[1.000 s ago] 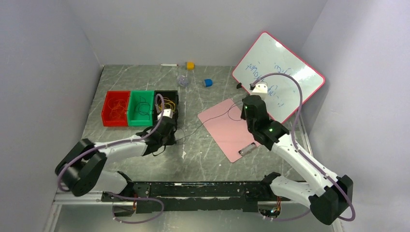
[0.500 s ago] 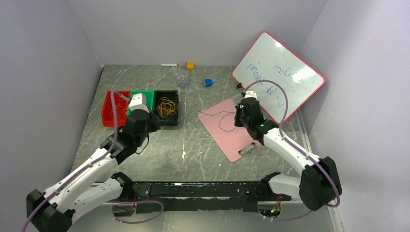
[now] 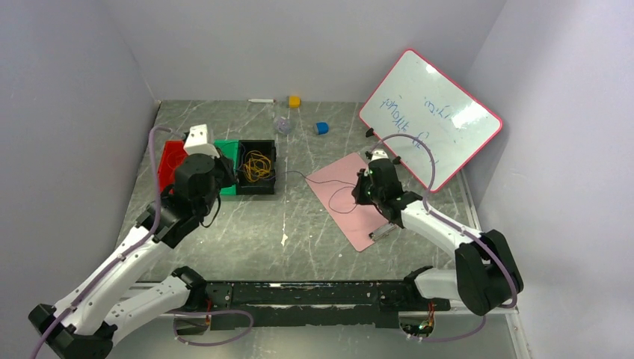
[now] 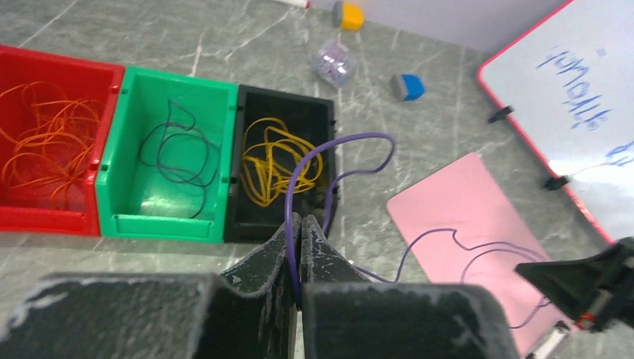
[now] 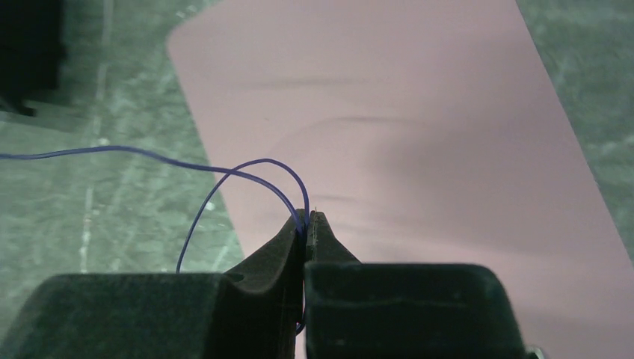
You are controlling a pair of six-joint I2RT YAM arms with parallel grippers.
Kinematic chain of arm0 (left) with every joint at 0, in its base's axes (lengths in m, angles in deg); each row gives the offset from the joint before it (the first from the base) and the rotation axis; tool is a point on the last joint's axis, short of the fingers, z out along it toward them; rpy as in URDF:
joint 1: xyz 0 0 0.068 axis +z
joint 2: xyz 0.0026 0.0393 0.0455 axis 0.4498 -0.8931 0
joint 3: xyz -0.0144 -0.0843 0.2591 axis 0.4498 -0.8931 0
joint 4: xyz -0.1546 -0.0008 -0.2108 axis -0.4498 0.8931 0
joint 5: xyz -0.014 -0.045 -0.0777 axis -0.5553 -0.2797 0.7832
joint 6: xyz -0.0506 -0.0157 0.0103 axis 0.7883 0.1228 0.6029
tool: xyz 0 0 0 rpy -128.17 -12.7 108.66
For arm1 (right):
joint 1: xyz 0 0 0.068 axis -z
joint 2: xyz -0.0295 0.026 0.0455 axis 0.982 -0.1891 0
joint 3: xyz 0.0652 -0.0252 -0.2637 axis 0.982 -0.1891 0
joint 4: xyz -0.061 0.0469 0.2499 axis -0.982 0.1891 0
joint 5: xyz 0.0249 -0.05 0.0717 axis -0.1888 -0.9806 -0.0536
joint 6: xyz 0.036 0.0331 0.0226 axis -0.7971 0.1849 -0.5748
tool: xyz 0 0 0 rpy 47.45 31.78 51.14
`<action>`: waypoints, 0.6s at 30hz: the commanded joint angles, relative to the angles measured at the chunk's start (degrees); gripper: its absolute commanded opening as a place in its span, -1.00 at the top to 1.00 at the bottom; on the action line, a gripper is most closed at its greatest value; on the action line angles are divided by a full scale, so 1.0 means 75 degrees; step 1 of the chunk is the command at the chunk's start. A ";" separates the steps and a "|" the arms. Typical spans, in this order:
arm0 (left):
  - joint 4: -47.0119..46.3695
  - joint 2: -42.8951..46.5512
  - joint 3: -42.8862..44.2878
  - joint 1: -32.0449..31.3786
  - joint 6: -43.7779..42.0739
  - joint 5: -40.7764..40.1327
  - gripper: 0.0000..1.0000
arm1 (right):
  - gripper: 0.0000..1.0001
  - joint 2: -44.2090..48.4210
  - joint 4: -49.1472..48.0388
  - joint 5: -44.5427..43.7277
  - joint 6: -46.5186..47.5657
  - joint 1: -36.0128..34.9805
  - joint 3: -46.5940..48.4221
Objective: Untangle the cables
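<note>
L gripper [image 4: 300, 224] & R gripper [image 5: 308, 221] both clamped tight on one purple wire [image 4: 351, 137], held apart, prob. to pull its loops open above the pink mat [image 5: 419, 112].

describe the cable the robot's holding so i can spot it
Find the pink mat right of the three bins. A thin purple cable runs across it, pinched by the left gripper and the right gripper. The other cables, orange, dark and yellow, lie coiled inside the bins.
</note>
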State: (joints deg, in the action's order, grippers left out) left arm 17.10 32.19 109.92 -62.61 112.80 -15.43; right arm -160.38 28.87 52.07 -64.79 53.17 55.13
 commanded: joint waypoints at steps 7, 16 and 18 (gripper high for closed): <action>-0.0267 -0.1319 0.0230 0.1942 -0.0514 0.1247 0.86 | 1.00 0.0036 -0.1849 0.1649 0.0028 -0.0268 0.1054; -0.1549 -0.3650 0.0575 0.4145 -0.0404 0.3199 0.86 | 1.00 -0.1296 -0.3094 0.2246 0.0168 -0.1305 0.2719; -0.1733 -0.4116 0.0670 0.4478 -0.0331 0.3443 0.86 | 1.00 -0.1751 -0.3232 0.2447 0.0269 -0.1462 0.3355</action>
State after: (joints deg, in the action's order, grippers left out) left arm 10.28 5.81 111.74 -33.08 109.85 3.35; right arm -168.53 10.35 66.76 -64.16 44.10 73.47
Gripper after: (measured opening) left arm 0.074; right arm 0.028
